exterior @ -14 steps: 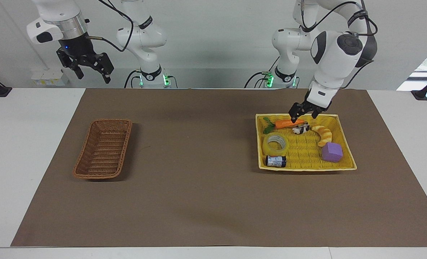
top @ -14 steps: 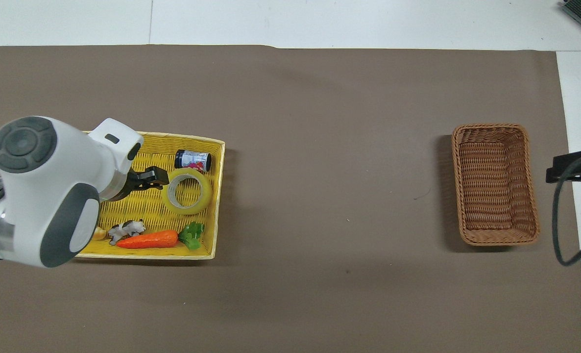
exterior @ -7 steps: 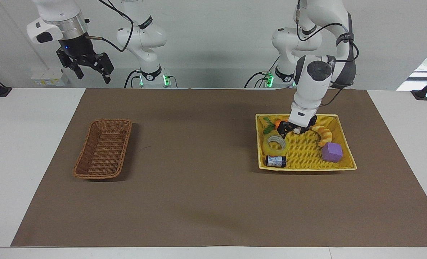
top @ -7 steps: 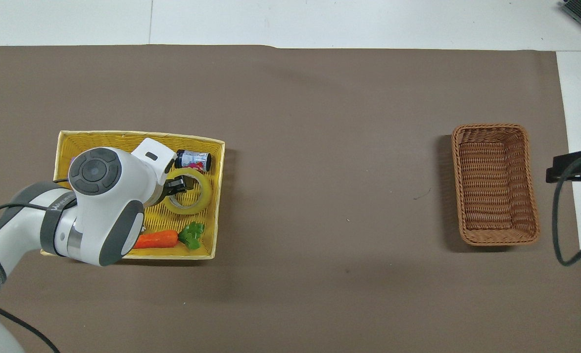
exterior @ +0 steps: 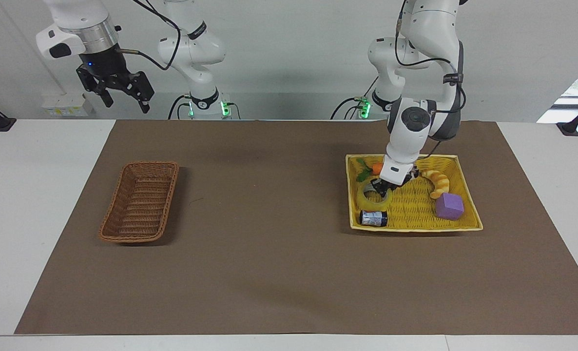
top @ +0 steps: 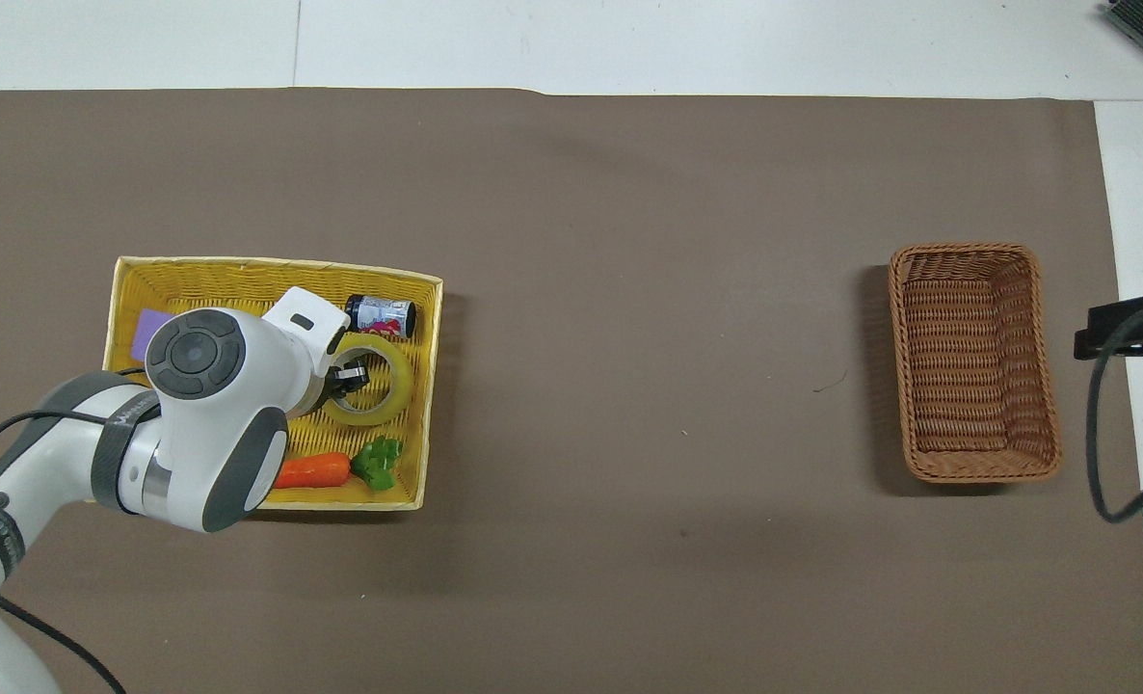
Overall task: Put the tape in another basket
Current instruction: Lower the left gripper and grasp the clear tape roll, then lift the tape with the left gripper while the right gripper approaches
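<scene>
1. Tape [exterior: 370,199] lies flat in the yellow basket [exterior: 464,225], at the side of it toward the middle of the table, with the small blue-labelled can [exterior: 373,218] just beside it on the side farther from the robots.
2. Left gripper [exterior: 384,187] is down inside the yellow basket, its fingers pinched together on the wall of the tape ring: one finger inside the core and one outside, at the part of the ring toward the left arm's end of the table. In the overhead view the fingertips [top: 348,375] sit right at the grey-white core.
3. Carrot [top: 313,469] with its green top lies nearer to the robots than the tape, along the basket's near wall.
4. Croissant [exterior: 437,181] and a purple block [exterior: 449,205] lie in the half of the yellow basket toward the left arm's end of the table.
5. Brown wicker basket [exterior: 140,202] stands toward the right arm's end of the table, well apart from the yellow one, with nothing in it.
6. Right gripper [exterior: 123,95] waits high up past the table's edge at its own end, jaws spread wide and holding nothing.
</scene>
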